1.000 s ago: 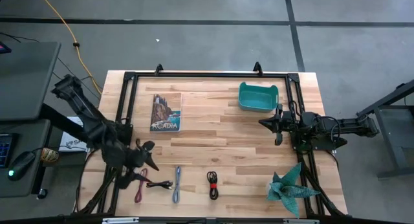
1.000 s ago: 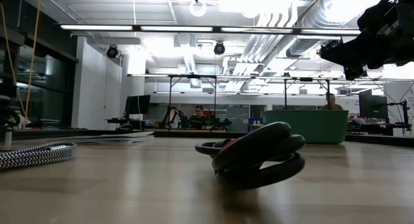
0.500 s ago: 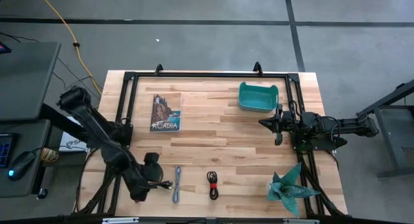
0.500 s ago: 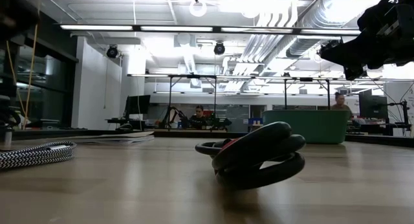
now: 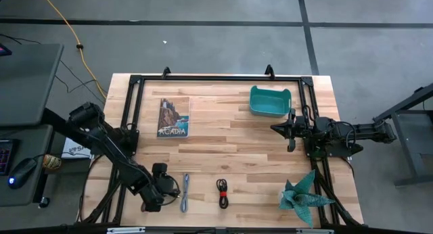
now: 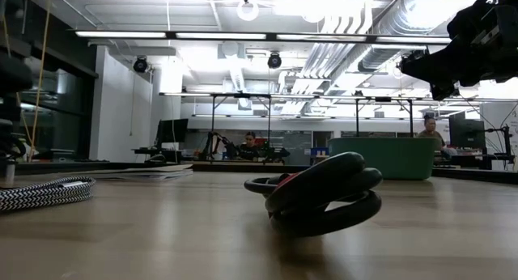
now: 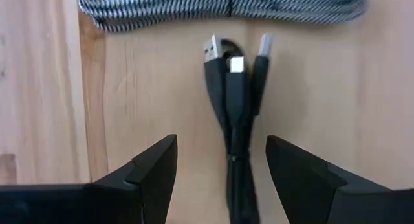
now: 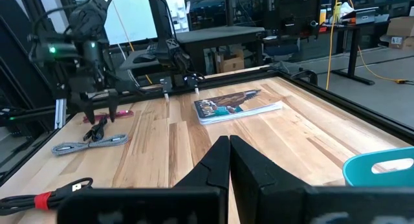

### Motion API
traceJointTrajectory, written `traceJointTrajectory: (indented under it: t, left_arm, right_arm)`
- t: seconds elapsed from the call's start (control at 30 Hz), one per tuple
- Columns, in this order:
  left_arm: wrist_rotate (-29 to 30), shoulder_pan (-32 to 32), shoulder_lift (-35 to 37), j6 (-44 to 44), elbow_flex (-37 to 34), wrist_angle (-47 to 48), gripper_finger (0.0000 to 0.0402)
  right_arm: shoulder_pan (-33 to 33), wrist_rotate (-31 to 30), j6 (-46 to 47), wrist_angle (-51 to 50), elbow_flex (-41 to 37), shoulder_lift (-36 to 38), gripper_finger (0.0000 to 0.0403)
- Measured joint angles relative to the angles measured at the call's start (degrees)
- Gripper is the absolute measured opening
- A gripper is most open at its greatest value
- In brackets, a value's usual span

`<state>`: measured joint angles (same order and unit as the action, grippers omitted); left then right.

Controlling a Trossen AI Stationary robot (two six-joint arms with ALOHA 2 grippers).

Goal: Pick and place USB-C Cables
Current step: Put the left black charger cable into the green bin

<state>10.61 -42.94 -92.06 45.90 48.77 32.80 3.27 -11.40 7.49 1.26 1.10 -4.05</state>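
the left gripper (image 7: 220, 166) hangs low over the front left of the table (image 5: 223, 139), fingers (image 7: 152, 169) spread wide, the black cable (image 7: 236, 101) lying flat between them. just beyond its tips lies the blue-grey braided cable (image 7: 220, 5); the red-and-black cable (image 5: 222, 192) sits farther toward the table's middle. the right gripper (image 8: 229, 153) waits beside the teal bin (image 5: 269, 101), its fingers pressed together on nothing.

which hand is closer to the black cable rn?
Left. The left hand is open, directly over the folded black USB cable, fingers on either side. The right hand is shut, parked far across the table beside the teal plastic bin.
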Motion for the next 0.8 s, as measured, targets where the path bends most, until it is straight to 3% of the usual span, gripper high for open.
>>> traceJointTrajectory:
  t: [0.27, 0.8]
  left_arm:
    - [-1.6, 0.0, -5.5, 0.5, 0.3, -1.1, 0.0218]
    - [0.1, -0.5, -5.3, 3.0, 0.1, -1.3, 0.0218]
  right_arm:
    - [0.0, 0.0, 0.0, 0.0, 0.0, 0.0, 0.0]
    - [0.0, 0.0, 0.0, -0.1, 0.0, 0.0, 0.0]
